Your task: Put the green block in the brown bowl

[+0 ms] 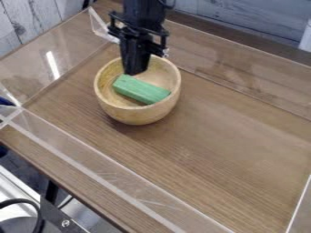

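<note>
The green block (141,90) lies flat inside the brown bowl (166,102), which sits on the wooden table at the upper left of centre. My gripper (134,65) hangs over the bowl's far rim, pointing steeply down, its black fingers pressed together with nothing between them. The fingertips stand just above the block's far end, apart from it.
A clear plastic wall (73,146) borders the wooden table surface (219,136) on the left and front. A folded clear piece (107,27) stands behind the bowl. The table's front edge drops off at the lower left.
</note>
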Action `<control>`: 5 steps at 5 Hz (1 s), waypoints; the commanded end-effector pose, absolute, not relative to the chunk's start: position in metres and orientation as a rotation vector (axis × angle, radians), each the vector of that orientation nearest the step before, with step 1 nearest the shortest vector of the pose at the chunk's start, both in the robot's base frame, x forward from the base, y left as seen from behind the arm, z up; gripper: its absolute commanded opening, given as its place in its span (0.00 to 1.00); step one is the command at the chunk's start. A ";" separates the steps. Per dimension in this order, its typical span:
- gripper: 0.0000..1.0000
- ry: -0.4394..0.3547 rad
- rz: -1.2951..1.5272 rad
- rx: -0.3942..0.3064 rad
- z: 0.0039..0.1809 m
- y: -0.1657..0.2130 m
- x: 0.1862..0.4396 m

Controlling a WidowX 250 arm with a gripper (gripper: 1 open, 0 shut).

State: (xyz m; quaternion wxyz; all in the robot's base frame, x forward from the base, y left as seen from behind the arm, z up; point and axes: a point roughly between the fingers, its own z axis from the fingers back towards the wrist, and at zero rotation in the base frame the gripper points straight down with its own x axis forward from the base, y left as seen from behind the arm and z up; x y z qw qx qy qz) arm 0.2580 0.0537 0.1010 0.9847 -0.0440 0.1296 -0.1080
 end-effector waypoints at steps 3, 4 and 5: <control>0.00 0.225 -0.252 -0.048 0.104 0.049 0.279; 0.00 0.235 -0.258 -0.036 0.104 0.052 0.277; 0.00 0.244 -0.264 -0.023 0.104 0.054 0.275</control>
